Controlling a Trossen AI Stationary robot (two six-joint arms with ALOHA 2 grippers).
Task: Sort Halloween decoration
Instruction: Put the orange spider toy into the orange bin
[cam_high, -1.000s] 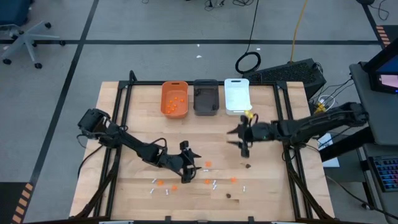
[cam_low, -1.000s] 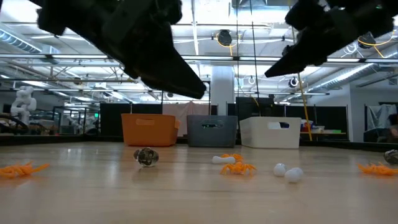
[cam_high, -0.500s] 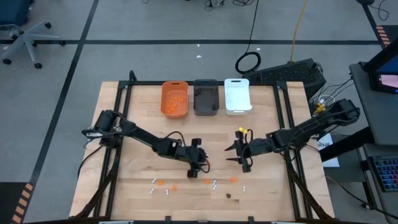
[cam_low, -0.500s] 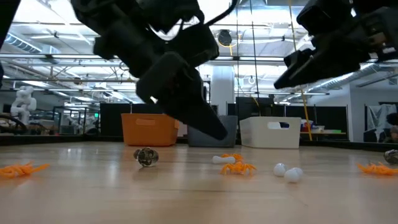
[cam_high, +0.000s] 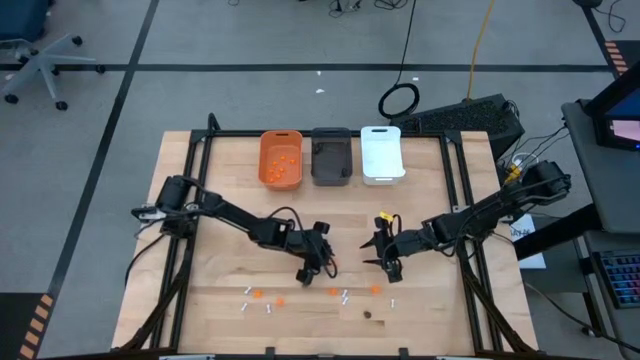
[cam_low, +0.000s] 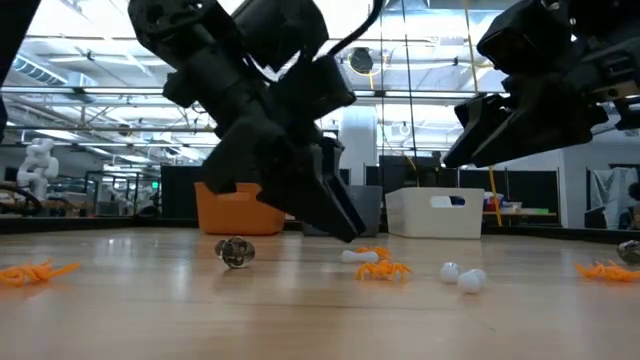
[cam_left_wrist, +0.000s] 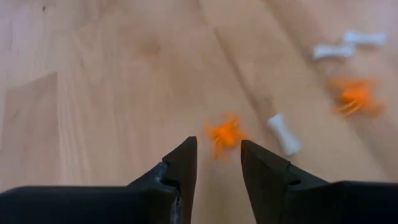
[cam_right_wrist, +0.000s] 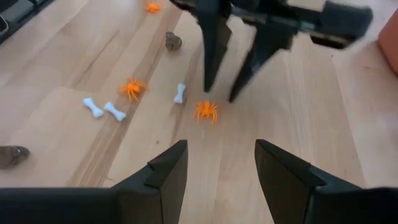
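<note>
Your left gripper (cam_left_wrist: 217, 163) hangs just above an orange spider (cam_left_wrist: 225, 134) near the table's (cam_high: 225, 205) middle, its fingers apart and holding nothing (a white bone (cam_left_wrist: 284, 134) lies just beside the spider). Your right gripper (cam_right_wrist: 216, 171) hovers close by, fingers partly open and empty, facing the same spider.

From above, the loose pieces (cam_high: 345, 294) on the table (cam_high: 239, 187) are specks too small to tell apart by shape. In the left wrist view, the far orange piece (cam_left_wrist: 353, 96) and white sticks (cam_left_wrist: 348, 45) are blurred. In the low view, both arms are cut off at the upper edge, and the left arm (cam_low: 270, 130) hides most of the grey bin.
</note>
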